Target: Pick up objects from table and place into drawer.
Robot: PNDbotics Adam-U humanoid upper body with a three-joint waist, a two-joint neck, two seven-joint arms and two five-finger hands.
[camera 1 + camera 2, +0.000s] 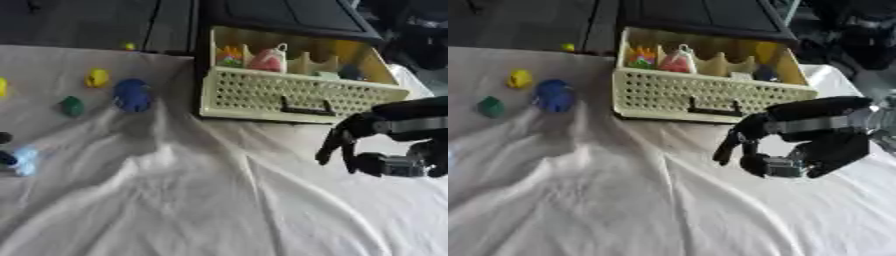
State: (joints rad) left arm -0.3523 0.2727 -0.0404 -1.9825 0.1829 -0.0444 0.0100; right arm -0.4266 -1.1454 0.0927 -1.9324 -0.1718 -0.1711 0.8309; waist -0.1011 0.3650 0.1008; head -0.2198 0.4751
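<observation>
Soft, even indoor light, white cloth (219, 200) bright with gentle shadows in its folds, background dark beyond the bench, both views blurred throughout, small objects reduced to coloured blobs, right hand (798, 145) perhaps smeared by motion.

A wide stretch of wrinkled white cloth (201, 200) over the bench lies bare from the near edge up to the cream perforated drawer (297, 95), so a hand could cross it freely. The drawer stands open at the far centre, its front wall rising as a barrier; a black cabinet (289, 17) overhangs its back. Inside, a red object (267, 60) and an orange one (229, 54) fill the left part. The right hand (789, 150) hangs before the drawer's right end. At far left a blue toy (131, 95), a green piece (72, 106) and a yellow piece (96, 77) sit near each other with gaps between.
</observation>
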